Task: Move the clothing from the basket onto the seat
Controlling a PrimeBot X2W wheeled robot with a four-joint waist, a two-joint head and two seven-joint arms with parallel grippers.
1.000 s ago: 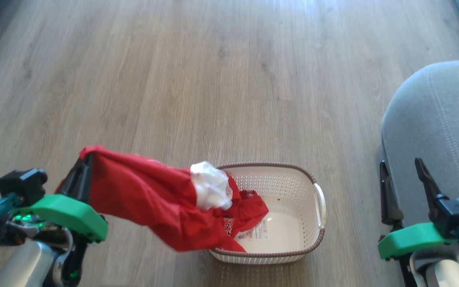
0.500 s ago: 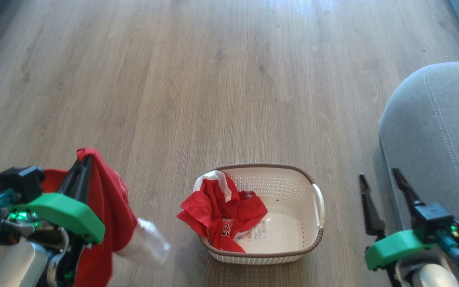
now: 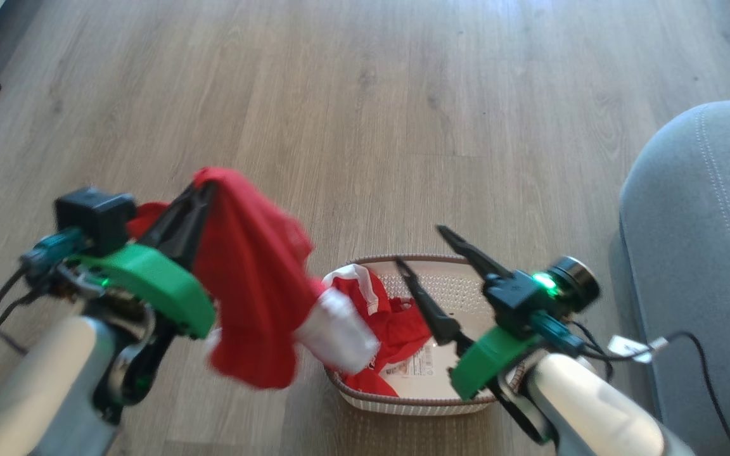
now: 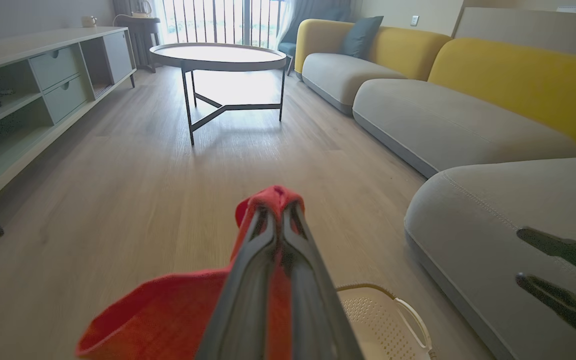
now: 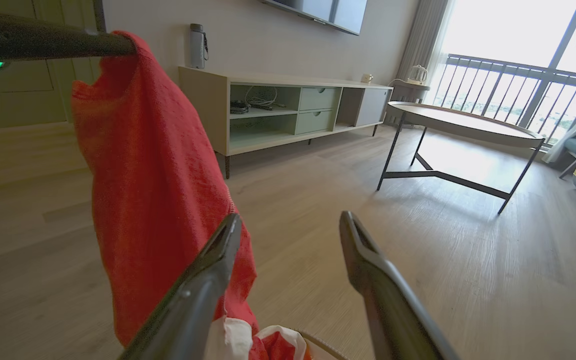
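Note:
My left gripper (image 3: 203, 187) is shut on a red jersey garment (image 3: 251, 285), which hangs from its fingertips to the left of the basket with a white trim band (image 3: 339, 329) swinging low. In the left wrist view the gripper (image 4: 275, 200) pinches the red cloth (image 4: 168, 315). A second red garment (image 3: 397, 323) lies in the cream basket (image 3: 403, 399) on the floor. My right gripper (image 3: 419, 247) is open above the basket, holding nothing; its wrist view shows the gripper (image 5: 289, 217) with the hanging garment (image 5: 158, 190) just left of it. The grey seat (image 3: 701, 253) is at the right.
Wooden floor (image 3: 365, 126) stretches ahead. A round coffee table (image 4: 218, 52) on thin dark legs stands farther off. A low pale cabinet (image 4: 28, 95) runs along the left wall, and a yellow and grey sofa (image 4: 468, 100) along the right.
The left gripper has lifted the red garment higher and carried it right, toward the basket. The right gripper has swung from beside the seat to over the basket, still open.

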